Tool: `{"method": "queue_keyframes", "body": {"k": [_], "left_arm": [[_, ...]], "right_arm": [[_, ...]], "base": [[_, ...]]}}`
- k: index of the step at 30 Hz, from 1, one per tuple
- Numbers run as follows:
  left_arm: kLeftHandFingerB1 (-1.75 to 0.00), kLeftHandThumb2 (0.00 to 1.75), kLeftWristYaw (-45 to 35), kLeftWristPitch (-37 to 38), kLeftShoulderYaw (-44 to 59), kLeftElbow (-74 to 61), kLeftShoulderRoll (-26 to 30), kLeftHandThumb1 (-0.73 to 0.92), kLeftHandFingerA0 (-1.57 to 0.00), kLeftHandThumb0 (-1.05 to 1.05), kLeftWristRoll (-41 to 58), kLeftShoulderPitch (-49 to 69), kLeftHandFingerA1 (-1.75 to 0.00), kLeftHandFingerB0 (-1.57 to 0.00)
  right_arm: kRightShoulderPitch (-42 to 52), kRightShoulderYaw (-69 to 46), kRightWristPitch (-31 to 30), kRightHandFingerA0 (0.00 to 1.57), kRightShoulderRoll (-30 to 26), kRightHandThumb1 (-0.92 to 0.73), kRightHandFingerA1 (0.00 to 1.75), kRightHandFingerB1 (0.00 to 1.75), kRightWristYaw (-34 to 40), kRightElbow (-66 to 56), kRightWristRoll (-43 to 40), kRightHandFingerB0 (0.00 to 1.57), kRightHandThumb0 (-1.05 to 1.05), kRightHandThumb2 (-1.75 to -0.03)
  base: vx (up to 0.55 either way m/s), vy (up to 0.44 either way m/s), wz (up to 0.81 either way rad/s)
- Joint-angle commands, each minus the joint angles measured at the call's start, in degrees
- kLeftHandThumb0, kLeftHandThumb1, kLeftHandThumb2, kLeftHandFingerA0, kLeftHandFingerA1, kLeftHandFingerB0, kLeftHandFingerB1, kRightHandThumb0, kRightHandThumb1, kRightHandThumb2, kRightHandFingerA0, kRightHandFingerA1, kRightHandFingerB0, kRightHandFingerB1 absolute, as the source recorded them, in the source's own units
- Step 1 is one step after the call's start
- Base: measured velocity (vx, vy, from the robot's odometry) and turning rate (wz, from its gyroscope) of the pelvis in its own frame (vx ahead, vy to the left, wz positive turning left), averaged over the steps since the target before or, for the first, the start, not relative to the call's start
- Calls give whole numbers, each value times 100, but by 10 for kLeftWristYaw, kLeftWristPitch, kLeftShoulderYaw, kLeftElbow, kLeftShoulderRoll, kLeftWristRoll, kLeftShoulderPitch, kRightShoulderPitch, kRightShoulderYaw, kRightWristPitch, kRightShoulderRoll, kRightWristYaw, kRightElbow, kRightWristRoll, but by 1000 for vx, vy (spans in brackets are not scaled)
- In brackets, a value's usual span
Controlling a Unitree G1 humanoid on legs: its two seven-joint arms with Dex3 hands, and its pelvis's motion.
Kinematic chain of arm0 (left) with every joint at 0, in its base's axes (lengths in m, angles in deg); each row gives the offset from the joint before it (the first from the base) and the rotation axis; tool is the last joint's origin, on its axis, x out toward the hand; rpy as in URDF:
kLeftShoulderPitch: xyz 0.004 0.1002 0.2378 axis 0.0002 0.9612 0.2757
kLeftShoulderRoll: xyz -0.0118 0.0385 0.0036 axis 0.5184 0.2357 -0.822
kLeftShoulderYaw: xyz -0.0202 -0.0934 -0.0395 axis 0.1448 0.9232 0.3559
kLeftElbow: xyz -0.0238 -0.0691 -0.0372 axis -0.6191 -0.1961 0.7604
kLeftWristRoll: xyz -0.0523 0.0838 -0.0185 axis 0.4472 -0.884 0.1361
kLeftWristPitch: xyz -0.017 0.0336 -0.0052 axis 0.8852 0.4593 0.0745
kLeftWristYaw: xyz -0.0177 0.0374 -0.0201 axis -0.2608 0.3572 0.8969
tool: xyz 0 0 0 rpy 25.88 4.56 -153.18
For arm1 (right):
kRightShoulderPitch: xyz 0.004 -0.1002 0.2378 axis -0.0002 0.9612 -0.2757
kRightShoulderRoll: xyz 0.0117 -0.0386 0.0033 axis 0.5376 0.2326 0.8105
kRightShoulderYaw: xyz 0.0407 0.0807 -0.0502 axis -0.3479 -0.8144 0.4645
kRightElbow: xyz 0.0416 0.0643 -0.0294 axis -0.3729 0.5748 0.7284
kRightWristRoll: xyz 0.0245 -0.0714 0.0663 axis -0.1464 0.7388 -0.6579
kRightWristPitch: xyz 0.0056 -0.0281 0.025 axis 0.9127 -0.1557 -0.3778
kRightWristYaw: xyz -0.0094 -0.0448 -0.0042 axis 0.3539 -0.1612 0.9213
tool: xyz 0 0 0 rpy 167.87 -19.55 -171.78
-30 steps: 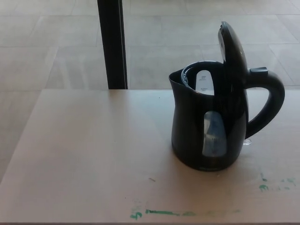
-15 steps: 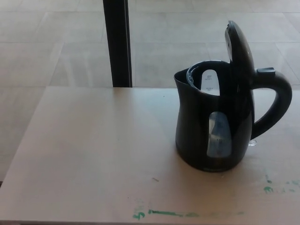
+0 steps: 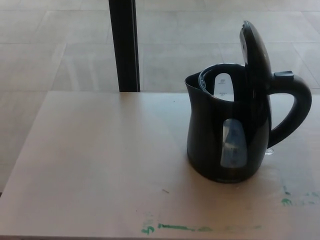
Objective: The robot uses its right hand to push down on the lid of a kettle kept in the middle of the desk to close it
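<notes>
Neither robot hand is in view, and the rigid, smooth black electric kettle (image 3: 225, 135) probably wants pressure on its upright hinged lid (image 3: 254, 52).

Glossy black plastic kettle (image 3: 225, 135) with translucent window; matt, smooth pale wood desk (image 3: 100, 165).

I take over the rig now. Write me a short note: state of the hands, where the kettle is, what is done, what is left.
Hands: neither the left nor the right shows in the head view.
Kettle: upright on the desk, right of centre, handle to the picture's right.
Lid: open, standing nearly upright above the rim.
Done: nothing visible.
Left: bring in the right hand and push the lid down.
</notes>
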Motion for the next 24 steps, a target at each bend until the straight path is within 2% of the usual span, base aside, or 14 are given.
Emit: {"method": "queue_keyframes", "body": {"k": [1,4,7,8,9,11,13,14,15,17,18,21,23,24], "left_arm": [[-41,72,-1,-9,6,2,10,62,-39,-83,18,3,-50,-33],[-38,63,4,-6,-1,-1,10,75,-43,-78,12,5,-47,-39],[-37,63,-2,2,-8,0,12,74,-42,-79,8,7,-47,-38],[-39,73,0,1,-8,4,14,64,-38,-85,8,7,-46,-30],[-35,60,2,3,-10,5,15,73,-42,-81,7,7,-43,-34],[-39,71,4,4,-11,3,15,64,-38,-84,7,7,-47,-31],[-38,62,8,-7,-6,2,14,71,-45,-79,14,8,-50,-39],[-42,72,9,-7,-4,1,14,60,-43,-83,17,11,-53,-36],[-38,62,2,-8,-3,0,15,72,-43,-77,19,12,-51,-38],[-43,72,3,-9,-3,2,16,61,-42,-81,19,12,-55,-35],[-38,62,5,-12,0,4,16,71,-44,-77,23,13,-50,-38],[-37,62,-2,2,-12,2,20,74,-43,-78,12,20,-49,-37],[-40,73,-6,3,-13,1,20,63,-37,-85,13,23,-50,-30],[-37,63,-11,3,-13,0,20,73,-41,-79,15,24,-47,-35]], "right_arm": [[-29,80,-4,28,-11,-71,40,29,-32,2,77,24,-80,-62],[-55,108,-8,23,3,-65,46,30,-31,19,86,28,-71,-60],[-75,139,2,24,-1,-67,45,29,-38,32,112,25,-73,-61],[-84,149,1,25,1,-67,43,29,-40,37,119,26,-76,-62],[-95,158,10,25,4,-67,43,29,-45,49,126,25,-76,-62],[-106,168,30,26,7,-67,44,29,-48,66,138,26,-75,-62],[-121,187,29,27,10,-68,42,30,-49,75,158,27,-75,-61],[-131,196,32,25,12,-67,42,29,-54,83,166,27,-74,-61],[-135,203,38,27,13,-67,42,30,-53,88,175,29,-74,-61],[-142,207,37,28,17,-65,41,30,-52,93,181,29,-73,-60],[-147,209,39,27,21,-64,41,30,-52,99,183,30,-74,-60],[-180,228,60,30,30,-65,43,30,-56,128,208,30,-77,-61],[-185,229,67,30,33,-65,43,30,-59,137,212,29,-78,-61],[-191,235,74,30,36,-66,43,30,-62,145,218,29,-78,-61]], "base": [[0,0,0],[0,0,0],[0,0,0],[0,0,0],[0,0,0],[0,0,0],[0,0,0],[0,0,0],[0,0,0],[0,0,0],[0,0,0],[0,0,0],[0,0,0],[0,0,0]]}}
